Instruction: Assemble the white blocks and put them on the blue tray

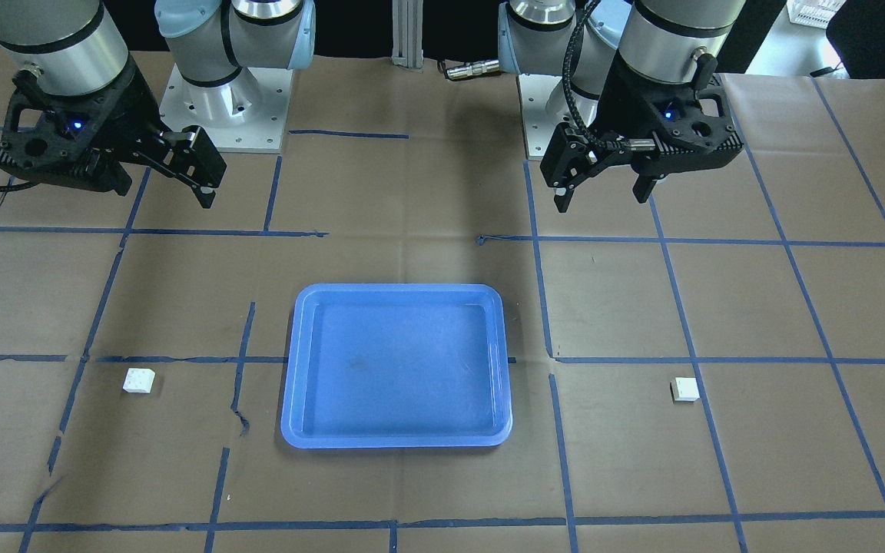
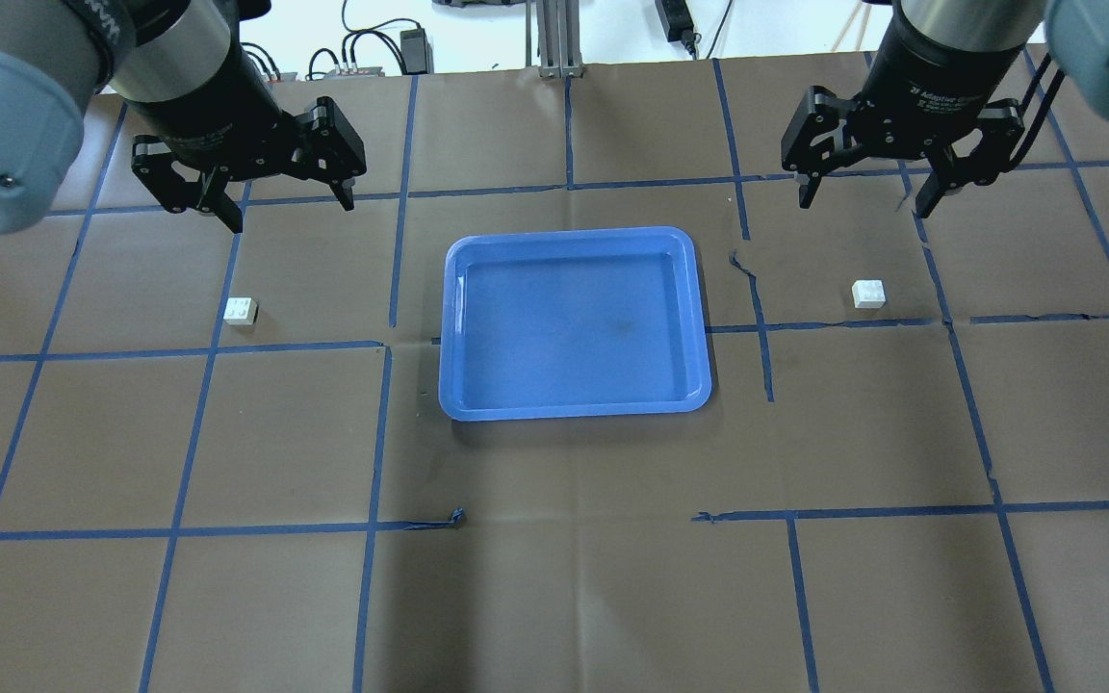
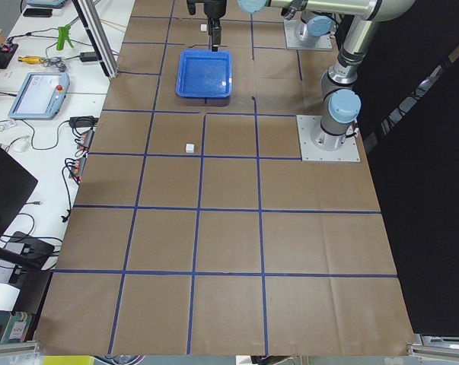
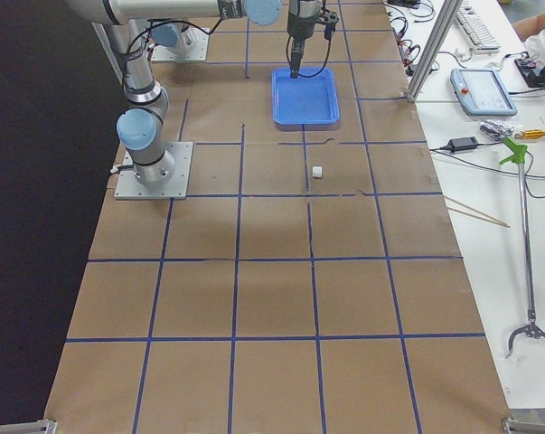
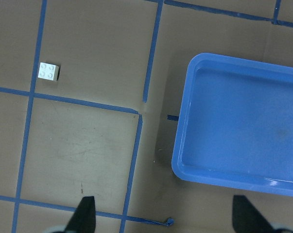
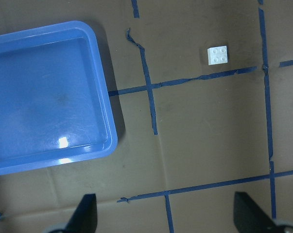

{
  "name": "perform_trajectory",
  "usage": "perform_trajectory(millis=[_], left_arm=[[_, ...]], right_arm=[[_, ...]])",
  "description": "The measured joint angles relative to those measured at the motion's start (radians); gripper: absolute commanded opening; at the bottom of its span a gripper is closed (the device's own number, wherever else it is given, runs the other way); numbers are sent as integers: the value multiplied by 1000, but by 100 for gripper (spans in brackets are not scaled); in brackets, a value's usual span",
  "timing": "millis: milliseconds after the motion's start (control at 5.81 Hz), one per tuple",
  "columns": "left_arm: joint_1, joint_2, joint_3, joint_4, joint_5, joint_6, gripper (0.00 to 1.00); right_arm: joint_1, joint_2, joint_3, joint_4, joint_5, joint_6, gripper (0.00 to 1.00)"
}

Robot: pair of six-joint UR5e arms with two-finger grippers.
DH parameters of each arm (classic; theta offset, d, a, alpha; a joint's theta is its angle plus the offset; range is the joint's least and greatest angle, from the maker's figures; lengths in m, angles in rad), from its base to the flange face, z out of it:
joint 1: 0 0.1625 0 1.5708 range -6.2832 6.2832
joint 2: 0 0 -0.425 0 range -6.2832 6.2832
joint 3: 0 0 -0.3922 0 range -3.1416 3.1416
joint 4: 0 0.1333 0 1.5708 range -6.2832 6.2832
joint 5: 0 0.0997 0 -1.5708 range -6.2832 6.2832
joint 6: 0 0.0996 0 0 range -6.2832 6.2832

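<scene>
Seen from across the table, the left gripper (image 1: pixel 601 198) hangs with its jaws spread wide around nothing, and the right gripper (image 1: pixel 160 188) does the same. The blue tray (image 1: pixel 396 289) lies between them on the brown paper table (image 1: pixel 442 476).

From overhead, the left white brick (image 2: pixel 241 311) sits studs up, well apart from the tray's left side. The right white brick (image 2: pixel 868 293) sits well off its right side.

Each wrist camera shows its own brick near the blue tape lines (image 5: pixel 83 102) and part of the tray, above parted fingertips (image 5: pixel 85 216).
</scene>
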Motion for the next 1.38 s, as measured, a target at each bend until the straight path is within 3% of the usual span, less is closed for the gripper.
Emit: perform_trajectory(millis=[860,1204,1376], left_arm=[[23,-13,-6,0,10,10,99],[164,-66,-50,25,3,137,99],[251,-111,-87,76,-1,237,99]], right_arm=[[0,1,-1,8,4,-3,100],[-1,1,-6,34,6,-17,100],[-5,1,-12,39,7,-108,100]])
